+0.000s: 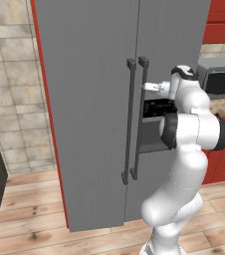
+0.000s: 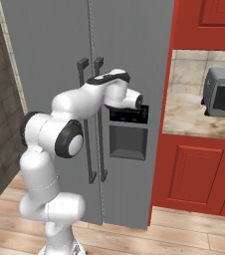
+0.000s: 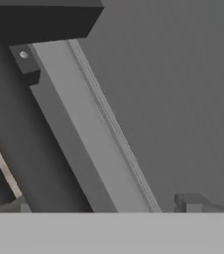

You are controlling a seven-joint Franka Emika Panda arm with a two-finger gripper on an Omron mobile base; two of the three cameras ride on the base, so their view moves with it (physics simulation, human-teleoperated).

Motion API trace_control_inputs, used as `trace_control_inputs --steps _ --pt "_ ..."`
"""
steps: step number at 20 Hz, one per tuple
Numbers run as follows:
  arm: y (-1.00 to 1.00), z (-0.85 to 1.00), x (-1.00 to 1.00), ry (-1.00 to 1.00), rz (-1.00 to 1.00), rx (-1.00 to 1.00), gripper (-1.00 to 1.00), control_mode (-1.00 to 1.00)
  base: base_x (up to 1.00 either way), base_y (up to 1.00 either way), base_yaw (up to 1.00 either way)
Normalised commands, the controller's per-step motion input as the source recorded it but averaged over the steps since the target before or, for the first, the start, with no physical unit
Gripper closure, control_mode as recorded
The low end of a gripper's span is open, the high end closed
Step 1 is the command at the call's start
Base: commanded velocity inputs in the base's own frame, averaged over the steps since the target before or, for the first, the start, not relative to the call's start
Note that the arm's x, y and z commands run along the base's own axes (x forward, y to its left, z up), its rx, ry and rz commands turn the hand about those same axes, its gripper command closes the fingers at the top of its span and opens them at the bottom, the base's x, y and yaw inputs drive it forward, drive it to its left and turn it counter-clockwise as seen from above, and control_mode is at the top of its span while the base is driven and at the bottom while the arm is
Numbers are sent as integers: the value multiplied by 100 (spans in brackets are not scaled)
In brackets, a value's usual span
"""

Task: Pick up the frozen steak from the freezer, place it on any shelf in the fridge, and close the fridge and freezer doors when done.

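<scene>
right door closed, left door slightly ajar, steak presumably inside, hidden | handles [image 1: 132, 119] vertical, long axis up-down, side by side at seam | my gripper [image 1: 152, 86] just right of right handle, near its top | jaws: can't tell

A grey toaster oven [image 2: 223, 92] sits on the bench [image 2: 194, 122] against the tiled wall [image 2: 189, 67], above red cabinet doors [image 2: 191, 172]; wooden floor [image 1: 30, 219] below.

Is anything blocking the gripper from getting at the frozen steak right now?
Yes. The right door is shut and the left door is only slightly ajar, so the steak is hidden behind them.
</scene>
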Motion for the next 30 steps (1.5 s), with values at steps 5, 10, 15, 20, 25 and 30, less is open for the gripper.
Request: trace_control_inputs --steps 5,10,15,20,25,30 --pt "44 37 14 -6 -2 0 -100 -100 0 0 0" --pt "65 25 40 -6 -9 -7 -100 -100 0 0 0" --pt "55 6 62 0 -23 -13 -100 -100 0 0 0" --pt "54 0 51 -2 -30 -9 -100 -100 0 0 0" --pt "17 12 26 0 -5 4 -100 -100 0 0 0" --pt "35 3 51 0 -5 0 -100 -100 0 0 0"
